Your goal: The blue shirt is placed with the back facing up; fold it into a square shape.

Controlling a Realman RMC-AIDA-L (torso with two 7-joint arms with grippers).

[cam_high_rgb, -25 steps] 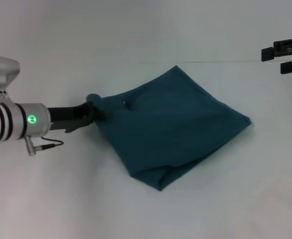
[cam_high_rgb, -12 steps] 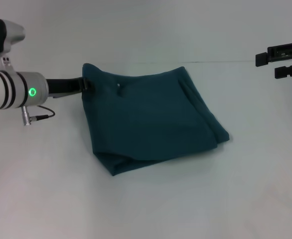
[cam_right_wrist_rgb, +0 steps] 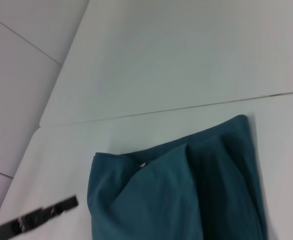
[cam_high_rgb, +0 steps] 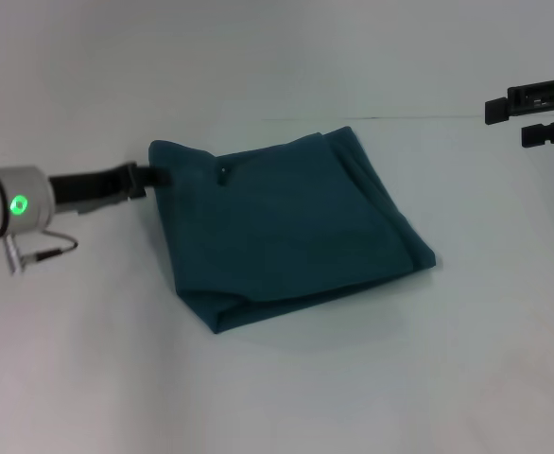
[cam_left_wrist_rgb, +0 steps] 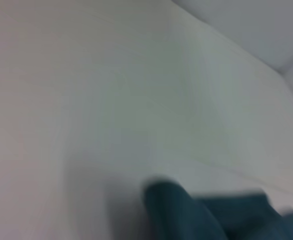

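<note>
shirt point(cam_high_rgb: 286, 227) folded to rough square, flat on table point(cam_high_rgb: 353, 397), swung round since a second ago | left gripper point(cam_high_rgb: 149, 175) at shirt's far-left corner, backing off, grip can't tell | right gripper point(cam_high_rgb: 542, 109) parked far right of shirt, open, empty | fold looks near done

We are looking at a plain white table point(cam_high_rgb: 286, 397) that is filling nearly the whole head view, its surface smooth and matte. A thin dark seam point(cam_high_rgb: 419, 118) is running left to right across the far side, and beyond it the white tabletop point(cam_high_rgb: 258, 47) is continuing, equally bare. In the right wrist view, faint lines point(cam_right_wrist_rgb: 26, 35) are crossing the pale surface beyond the table's edge at a slant. Soft, even light is falling from above, leaving only weak, diffuse shadows on the tabletop.
</note>
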